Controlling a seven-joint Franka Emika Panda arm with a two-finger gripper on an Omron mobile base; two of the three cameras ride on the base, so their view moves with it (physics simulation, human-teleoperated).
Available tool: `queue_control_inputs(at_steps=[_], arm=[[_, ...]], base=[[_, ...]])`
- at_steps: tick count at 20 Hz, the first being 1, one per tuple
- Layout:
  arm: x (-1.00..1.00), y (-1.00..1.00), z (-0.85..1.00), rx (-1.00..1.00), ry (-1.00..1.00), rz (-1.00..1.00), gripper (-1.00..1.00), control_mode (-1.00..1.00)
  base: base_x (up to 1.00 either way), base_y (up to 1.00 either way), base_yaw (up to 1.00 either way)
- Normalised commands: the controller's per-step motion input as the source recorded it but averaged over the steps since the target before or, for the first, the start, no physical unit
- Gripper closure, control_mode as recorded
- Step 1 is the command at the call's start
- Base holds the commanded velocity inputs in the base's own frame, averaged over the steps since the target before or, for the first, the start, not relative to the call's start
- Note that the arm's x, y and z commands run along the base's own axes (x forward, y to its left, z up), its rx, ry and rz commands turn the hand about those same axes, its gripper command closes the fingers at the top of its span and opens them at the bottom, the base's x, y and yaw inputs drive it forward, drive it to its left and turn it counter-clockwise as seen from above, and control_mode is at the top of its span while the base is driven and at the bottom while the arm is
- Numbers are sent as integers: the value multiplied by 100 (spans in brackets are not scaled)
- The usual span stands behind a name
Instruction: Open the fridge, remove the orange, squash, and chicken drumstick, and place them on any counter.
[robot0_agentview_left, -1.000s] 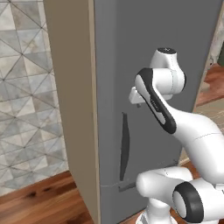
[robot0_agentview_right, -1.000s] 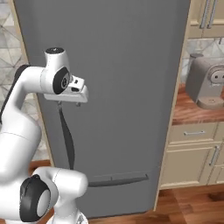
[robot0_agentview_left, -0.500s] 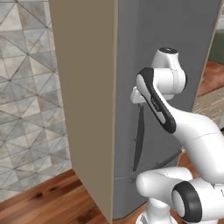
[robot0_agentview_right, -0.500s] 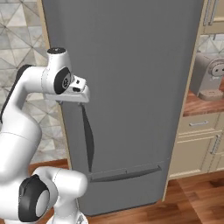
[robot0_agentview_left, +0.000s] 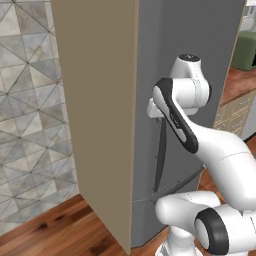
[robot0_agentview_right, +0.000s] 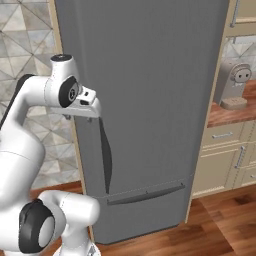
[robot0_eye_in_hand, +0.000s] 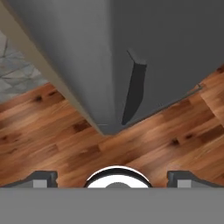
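A white robot arm holds its hand (robot0_agentview_right: 92, 107) short of the long dark curved handle (robot0_agentview_right: 105, 162) of the tall matte grey fridge (robot0_agentview_right: 150, 100), door shut, fingers spread wide and gripping nothing. To open it cleanly, the fingers should straddle the handle squarely before closing, then pull along the door's arc. A beige side panel (robot0_agentview_left: 95, 110) covers the fridge's left side, clear of the handle; bare wooden floor (robot0_eye_in_hand: 131, 153) in front leaves swing room.
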Motion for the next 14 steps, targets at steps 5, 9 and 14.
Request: queue_control_inputs(at_steps=[5, 9, 14], arm=[[0, 0, -4, 0, -10, -15, -100, -100], [0, -37, -34, 3, -24, 1, -100, -100], [8, -46, -61, 6, -11, 8, -100, -100]], base=[[0, 0, 0], [0, 0, 0], [0, 0, 0]])
